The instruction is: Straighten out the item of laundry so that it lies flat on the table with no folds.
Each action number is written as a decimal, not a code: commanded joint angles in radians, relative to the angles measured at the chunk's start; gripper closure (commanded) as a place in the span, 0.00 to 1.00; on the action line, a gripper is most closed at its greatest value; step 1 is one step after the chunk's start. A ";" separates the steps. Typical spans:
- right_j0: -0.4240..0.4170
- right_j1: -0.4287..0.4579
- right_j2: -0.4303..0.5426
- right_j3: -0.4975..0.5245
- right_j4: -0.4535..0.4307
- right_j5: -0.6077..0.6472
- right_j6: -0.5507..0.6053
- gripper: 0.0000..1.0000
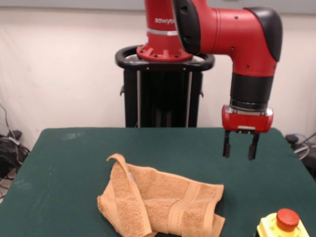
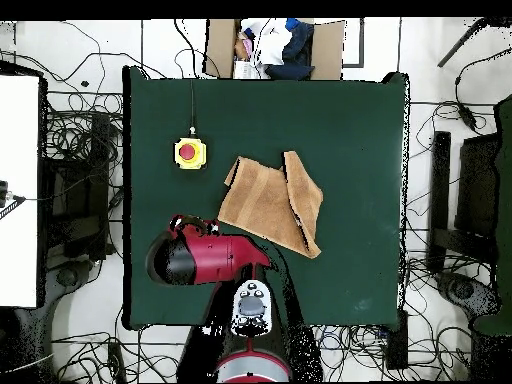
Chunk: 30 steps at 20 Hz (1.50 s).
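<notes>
The orange-tan towel point(image 1: 163, 202) lies crumpled on the dark green table point(image 1: 74, 163), near the front edge. Its left part is folded over the rest, with one corner point(image 1: 117, 158) curling up. A woven band point(image 1: 183, 207) runs across its right part. In the overhead view the towel point(image 2: 265, 200) lies mid-table, with a folded flap point(image 2: 305, 195) along its right side. My gripper point(image 1: 240, 148) hangs above the table, behind and to the right of the towel, apart from it, open and empty. In the overhead view the red arm point(image 2: 205, 258) hides it.
A yellow box with a red button point(image 1: 283, 224) sits at the table's front right, also seen in the overhead view point(image 2: 190, 152), left of the towel. My base stands beyond the table's far edge. Cables lie on the floor around the table.
</notes>
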 commanded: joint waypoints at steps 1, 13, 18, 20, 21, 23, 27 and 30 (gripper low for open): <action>0.022 0.094 0.069 -0.024 0.005 0.063 0.082 0.00; 0.070 0.104 0.044 -0.021 0.018 0.043 0.133 0.00; 0.107 0.116 0.020 -0.068 0.012 0.094 0.139 0.00; 0.137 0.115 0.016 -0.055 0.033 0.103 0.166 0.00; 0.152 0.114 0.014 -0.048 0.043 0.107 0.180 0.00; 0.198 0.146 0.020 -0.027 0.073 0.056 0.234 0.00; 0.290 0.170 0.000 -0.008 0.122 -0.002 0.305 0.00; 0.280 0.159 -0.027 -0.013 0.106 0.002 0.247 0.00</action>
